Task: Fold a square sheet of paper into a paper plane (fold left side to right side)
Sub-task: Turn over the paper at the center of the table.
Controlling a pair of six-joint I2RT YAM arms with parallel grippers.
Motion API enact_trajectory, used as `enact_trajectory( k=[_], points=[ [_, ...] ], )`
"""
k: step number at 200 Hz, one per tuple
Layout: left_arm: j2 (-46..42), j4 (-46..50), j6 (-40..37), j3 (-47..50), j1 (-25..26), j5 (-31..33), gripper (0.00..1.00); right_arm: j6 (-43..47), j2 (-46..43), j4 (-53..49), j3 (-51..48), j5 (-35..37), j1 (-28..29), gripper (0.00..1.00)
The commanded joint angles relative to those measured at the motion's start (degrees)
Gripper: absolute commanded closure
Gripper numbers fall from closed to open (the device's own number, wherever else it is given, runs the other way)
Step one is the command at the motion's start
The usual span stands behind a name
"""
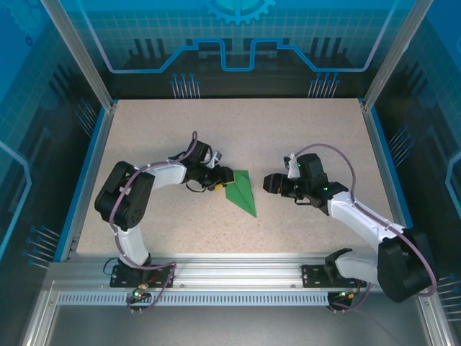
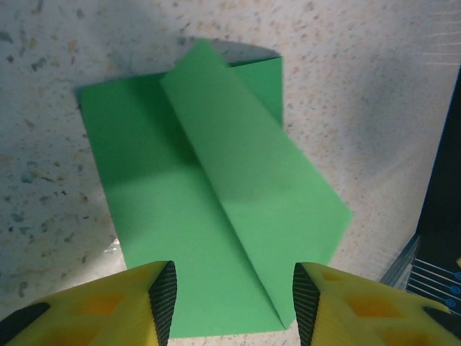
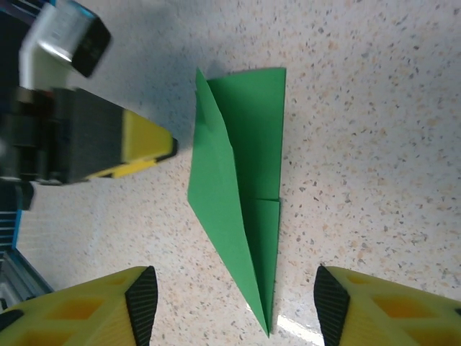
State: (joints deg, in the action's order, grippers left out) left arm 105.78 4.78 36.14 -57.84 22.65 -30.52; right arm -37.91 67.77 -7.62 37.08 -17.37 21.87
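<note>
A slim, pointed bright green paper plane (image 1: pixel 242 191) lies on the speckled beige counter (image 1: pixel 302 137), about midway between the two arms. Its tip points near and to the right, and its blunt end lies far and to the left. In the left wrist view the paper plane (image 2: pixel 216 202) shows a long centre crease, with one panel overlapping the other along it. That panel looks slightly raised, though how far it has lifted is hard to tell.

The left fingers (image 1: pixel 215 182) are at the plane's left edge. Their yellow tips (image 2: pixel 162 295) are spread wide to either side of the paper's near end and grip nothing. Whether they touch the sheet I cannot tell. The right fingers (image 1: pixel 270 182) are just right of the plane and apart from it. They too are parted and empty (image 3: pixel 140 306), and the tip of the paper plane (image 3: pixel 241 209) points between them.

The sheet already looks narrowed to a dart, so the step in hand is probably the left-over-right fold. The next move calls for pinching the left panel only, swinging it across the crease and laying it edge to edge. The right fingers should steady the right half, because thin paper slides easily.
</note>
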Motion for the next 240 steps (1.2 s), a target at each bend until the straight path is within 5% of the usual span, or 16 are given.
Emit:
enact_trajectory(
  k=[1,119,147,196,240],
  points=[
    [1.61,-0.86,0.94,-2.39,0.79,-1.48,0.51,-1.24,-2.89,0.55,-0.78,-1.29,-1.18,0.38],
    [9.42,-3.88,3.83,-9.76,3.74,-4.97,0.53,-1.38,-8.89,-3.09,-2.19,-3.35,-4.23,0.31],
    [8.99,-4.19,3.94,-11.22,3.98,-5.69,0.63,-1.2,-8.42,-4.6,-2.12,-5.56,-5.2,0.18],
    [4.57,-2.48,2.53,-12.95,3.89,-4.57,0.98,1.43,-5.67,-5.9,-1.71,-12.38,-7.23,0.0],
    [-0.74,2.38,0.51,-17.51,2.73,-3.38,1.0,2.2,-1.69,-3.45,-1.14,-23.18,-8.45,0.0]
  ],
)
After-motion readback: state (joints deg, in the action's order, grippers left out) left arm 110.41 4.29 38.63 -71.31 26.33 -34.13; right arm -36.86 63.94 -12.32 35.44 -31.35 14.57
